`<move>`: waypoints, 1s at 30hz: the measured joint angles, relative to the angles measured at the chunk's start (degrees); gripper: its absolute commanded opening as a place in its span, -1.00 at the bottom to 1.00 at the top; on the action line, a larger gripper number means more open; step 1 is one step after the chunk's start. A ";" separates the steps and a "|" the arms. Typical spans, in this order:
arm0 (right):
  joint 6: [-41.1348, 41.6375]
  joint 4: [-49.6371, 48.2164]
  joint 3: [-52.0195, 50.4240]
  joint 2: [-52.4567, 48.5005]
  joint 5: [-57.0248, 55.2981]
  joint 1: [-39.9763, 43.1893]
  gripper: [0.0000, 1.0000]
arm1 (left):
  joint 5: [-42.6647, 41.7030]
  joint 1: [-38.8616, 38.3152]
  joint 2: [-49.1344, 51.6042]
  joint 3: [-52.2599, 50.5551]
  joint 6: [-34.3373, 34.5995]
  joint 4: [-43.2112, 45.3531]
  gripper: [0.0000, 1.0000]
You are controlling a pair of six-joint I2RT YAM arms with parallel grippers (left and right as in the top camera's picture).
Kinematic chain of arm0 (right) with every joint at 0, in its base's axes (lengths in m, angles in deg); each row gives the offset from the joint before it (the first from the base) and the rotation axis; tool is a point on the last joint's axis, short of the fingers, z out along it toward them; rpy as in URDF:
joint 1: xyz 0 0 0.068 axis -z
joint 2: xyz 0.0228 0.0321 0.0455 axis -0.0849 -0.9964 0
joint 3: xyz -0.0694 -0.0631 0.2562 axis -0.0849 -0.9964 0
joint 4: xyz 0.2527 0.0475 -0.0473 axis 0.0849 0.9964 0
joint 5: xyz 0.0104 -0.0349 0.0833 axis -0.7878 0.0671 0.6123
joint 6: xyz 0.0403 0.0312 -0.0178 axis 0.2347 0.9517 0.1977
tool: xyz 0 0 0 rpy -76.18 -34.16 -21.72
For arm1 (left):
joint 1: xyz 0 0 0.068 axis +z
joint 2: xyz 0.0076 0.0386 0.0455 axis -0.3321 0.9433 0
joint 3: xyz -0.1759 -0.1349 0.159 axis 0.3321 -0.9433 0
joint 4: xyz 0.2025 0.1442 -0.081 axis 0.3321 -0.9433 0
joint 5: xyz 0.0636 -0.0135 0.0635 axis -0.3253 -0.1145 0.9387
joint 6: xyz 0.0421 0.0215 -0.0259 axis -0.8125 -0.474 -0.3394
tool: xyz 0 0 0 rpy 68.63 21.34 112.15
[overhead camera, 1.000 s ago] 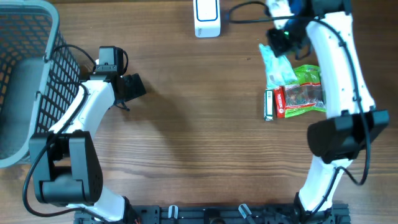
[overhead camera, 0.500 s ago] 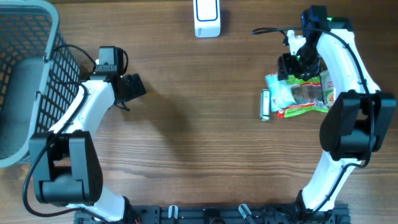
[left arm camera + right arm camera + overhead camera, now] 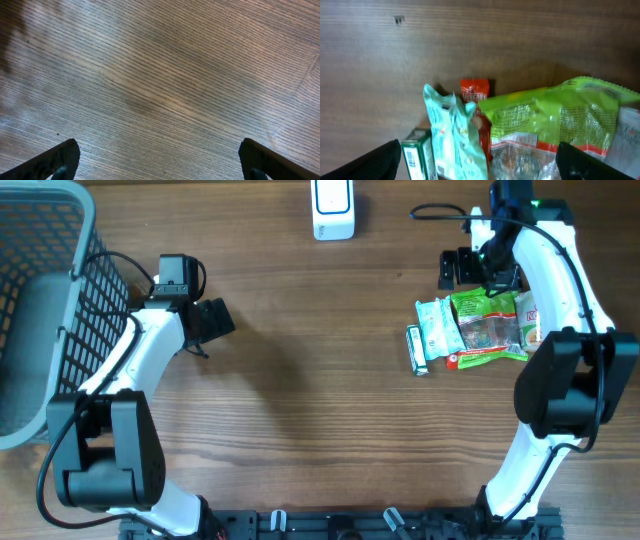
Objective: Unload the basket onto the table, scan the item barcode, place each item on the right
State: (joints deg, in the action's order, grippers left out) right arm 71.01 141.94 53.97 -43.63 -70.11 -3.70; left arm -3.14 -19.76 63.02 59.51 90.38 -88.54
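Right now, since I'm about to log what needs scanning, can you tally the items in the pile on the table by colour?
Bright green bag: 1
Pale mint packet: 1
Small green box: 1
Red packet, mostly hidden under the others: 1
White packet, only partly in view: 1
Total: 5

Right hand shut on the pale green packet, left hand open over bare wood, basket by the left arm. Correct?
One error: the right hand is open, not shut on the pale green packet, which lies loose on the table; the right wrist view shows it. The left hand is open over bare wood and the basket is by the left arm.
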 measured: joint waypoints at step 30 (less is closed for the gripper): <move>0.87 -21.42 0.02 11.28 0.20 -2.29 0.99 | 0.00 0.00 0.00 0.00 0.00 0.04 1.00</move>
State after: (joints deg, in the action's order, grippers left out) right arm 71.88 120.52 54.00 -32.35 -69.91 -5.99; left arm -3.14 -19.76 63.02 59.51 90.38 -88.50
